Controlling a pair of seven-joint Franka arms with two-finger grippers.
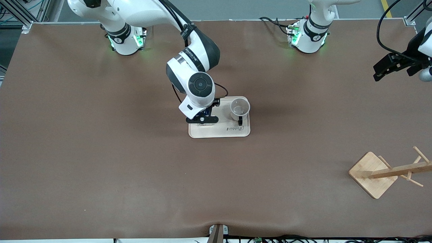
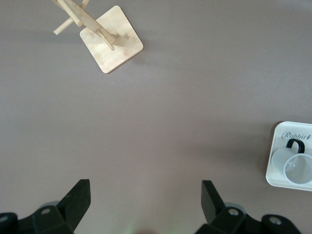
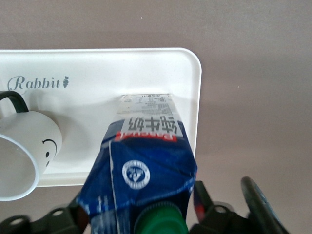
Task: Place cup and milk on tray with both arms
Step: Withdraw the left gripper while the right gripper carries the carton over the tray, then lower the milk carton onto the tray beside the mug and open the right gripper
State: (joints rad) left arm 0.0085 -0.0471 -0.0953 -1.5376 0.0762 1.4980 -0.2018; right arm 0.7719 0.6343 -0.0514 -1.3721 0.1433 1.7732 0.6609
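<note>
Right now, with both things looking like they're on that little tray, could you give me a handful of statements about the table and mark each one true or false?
1. The cup stands upright on the tray. True.
2. The milk lies flat on the bare table. False: it stands on the tray, beside the cup.
3. The right hand is over the tray, at the milk. True.
4. The left hand is shut around the cup. False: it hangs open over the left arm's end of the table, holding nothing.
5. The wooden rack sits on the tray. False: it is on the table, nearer the front camera than the tray, toward the left arm's end.
</note>
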